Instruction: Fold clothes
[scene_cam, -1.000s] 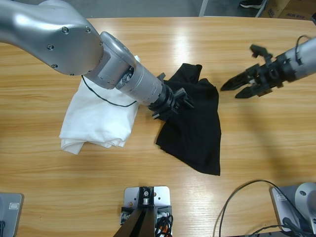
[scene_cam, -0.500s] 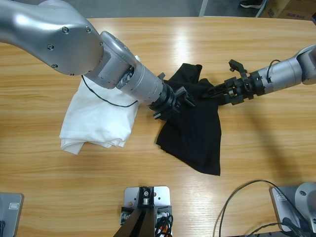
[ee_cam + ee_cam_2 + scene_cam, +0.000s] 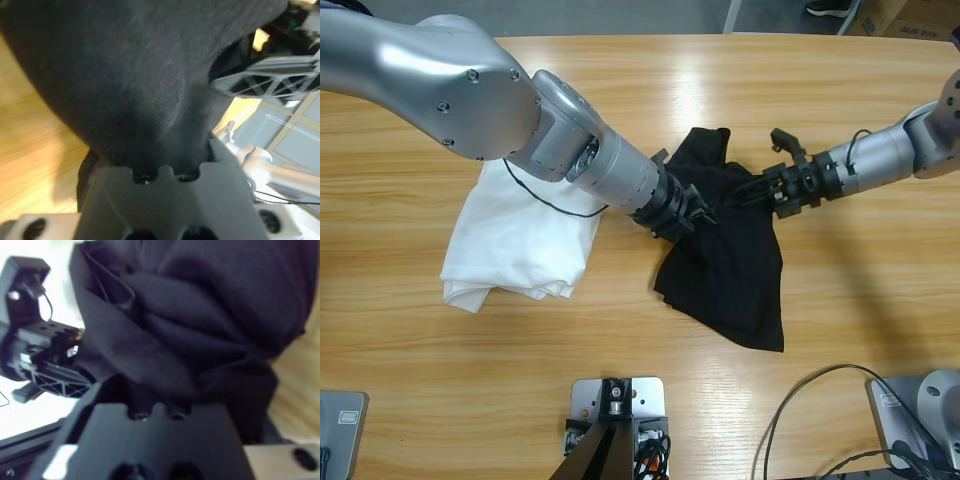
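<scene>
- Along the bottom of the high view, the wooden table [image 3: 520, 400] lies bare in a broad strip below both garments.
- The black shirt [image 3: 730, 270] sits right of centre, crumpled at its top and spreading down to a loose lower hem; the fabric is plain, dark and deeply creased.
- The left gripper [image 3: 688, 212] comes in from the upper left and clamps the black shirt's upper left part; in the left wrist view the cloth bunches between its jaws.
- The right gripper [image 3: 752, 192] reaches in from the right edge and pinches the shirt's upper right folds.
- The white shirt [image 3: 520, 245] lies folded at centre left, partly under the left arm, just beside the black one.
- Toward the top edge, open tabletop runs across the frame.
</scene>
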### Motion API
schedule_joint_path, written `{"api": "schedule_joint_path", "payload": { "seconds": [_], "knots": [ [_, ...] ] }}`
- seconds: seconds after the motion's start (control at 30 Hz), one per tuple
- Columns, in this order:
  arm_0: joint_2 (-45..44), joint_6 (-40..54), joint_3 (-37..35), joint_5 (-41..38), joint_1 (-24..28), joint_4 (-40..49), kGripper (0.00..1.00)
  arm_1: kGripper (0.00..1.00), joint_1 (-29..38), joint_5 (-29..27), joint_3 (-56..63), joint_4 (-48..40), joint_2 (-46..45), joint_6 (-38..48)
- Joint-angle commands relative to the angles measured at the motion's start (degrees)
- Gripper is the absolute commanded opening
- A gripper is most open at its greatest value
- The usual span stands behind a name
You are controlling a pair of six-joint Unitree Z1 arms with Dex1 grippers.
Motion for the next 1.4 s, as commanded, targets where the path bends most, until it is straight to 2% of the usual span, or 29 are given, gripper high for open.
{"api": "schedule_joint_path", "payload": {
  "seconds": [0.03, 0.27, 0.4, 0.6, 0.9, 1.1, 1.27, 1.4],
  "knots": [
    [3.16, 0.94, 0.64, -0.3, -0.51, -0.76, 0.0, 0.0, 1.93, -1.64, 1.27, -0.39, 3.1, -0.73],
    [1.49, 5.4, 0.73, 4.55, -0.99, -5.09, 0.0, 0.0, 1.94, -1.4, 1.27, -0.44, 0.34, -0.38],
    [1.46, 4.71, 0.08, 3.51, -1.55, -9.15, 0.0, 0.0, 4.42, -0.8, 1.0, -0.35, -3.99, 2.4],
    [0.91, 3.48, -0.01, 3.16, -1.92, -9.64, 0.0, 0.0, 7.73, -0.52, -0.6, 0.17, -11.81, 7.97],
    [-8.35, 4.17, -2.78, 4.37, -0.02, -4.35, 0.0, 0.0, 10.19, -1.34, -11.0, 13.67, -19.61, 8.55],
    [-16.17, 6.02, -0.94, 4.46, 2.44, 2.84, 0.0, 0.0, 16.15, -2.94, -20.34, 19.98, -20.74, 10.65],
    [-21.78, 6.98, 3.56, 4.55, 3.37, 4.65, 0.0, 0.0, 23.65, -5.51, -29.27, 23.06, -19.26, 13.92],
    [-27.79, 7.67, 9.87, 4.55, 5.94, 4.95, 0.0, 0.0, 29.59, -7.81, -39.04, 25.63, -14.87, 15.9]
  ]
}}
